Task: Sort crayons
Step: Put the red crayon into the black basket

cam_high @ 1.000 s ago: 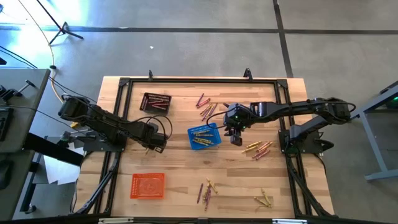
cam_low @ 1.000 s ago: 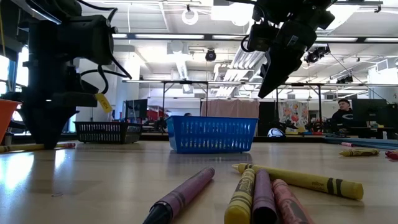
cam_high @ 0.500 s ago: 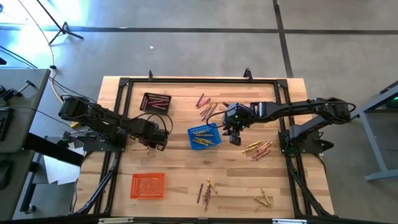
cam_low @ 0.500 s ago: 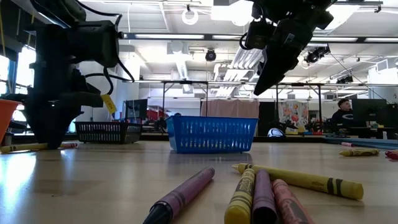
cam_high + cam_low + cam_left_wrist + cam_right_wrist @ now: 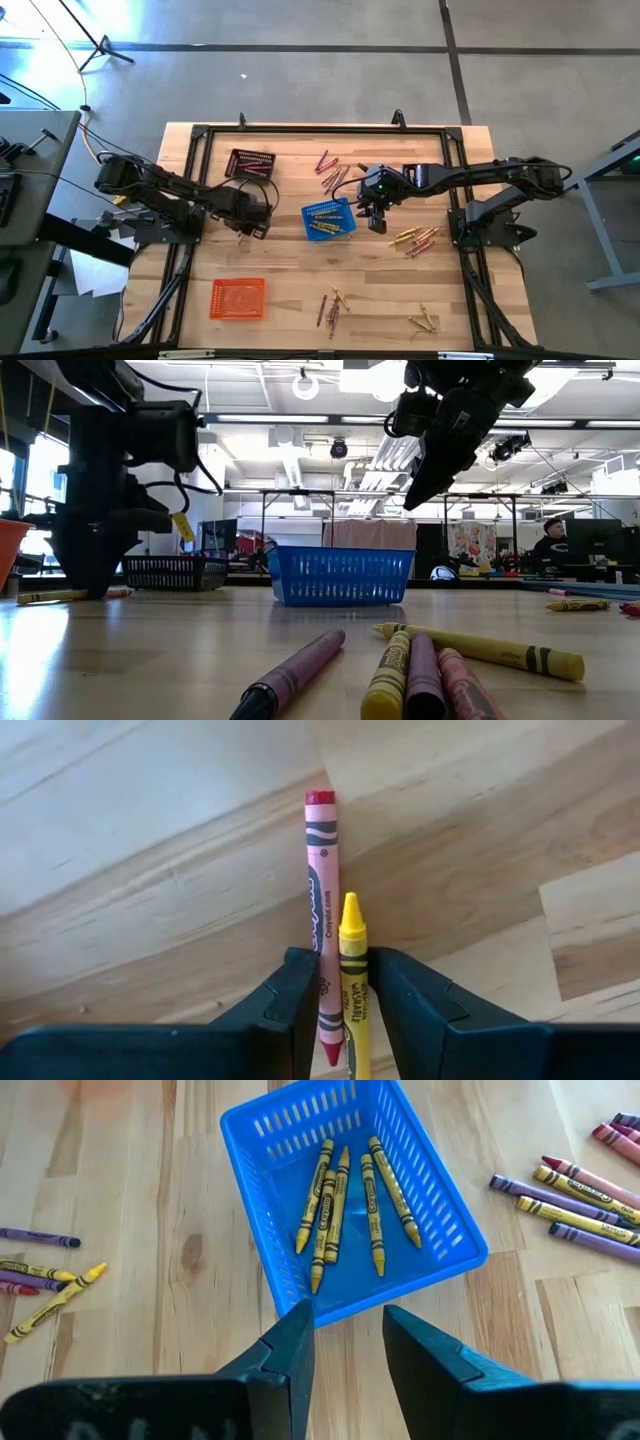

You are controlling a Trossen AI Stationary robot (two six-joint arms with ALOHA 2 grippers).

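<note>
The left claw (image 5: 335, 1010) straddles two paper-wrapped wax sticks, a pink-red crayon (image 5: 321, 900) and a yellow crayon (image 5: 352, 960), against the pale wooden counter (image 5: 150, 840). The right claw (image 5: 345, 1345), parted and empty, hovers just beside the blue plastic mesh basket (image 5: 455, 1230), which contains yellow crayons (image 5: 345, 1205).

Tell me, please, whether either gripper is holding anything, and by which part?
The left gripper straddles a red crayon and a yellow crayon near the red one's lower end and the yellow one's tip; a firm grip cannot be told. The right gripper holds nothing.
</note>
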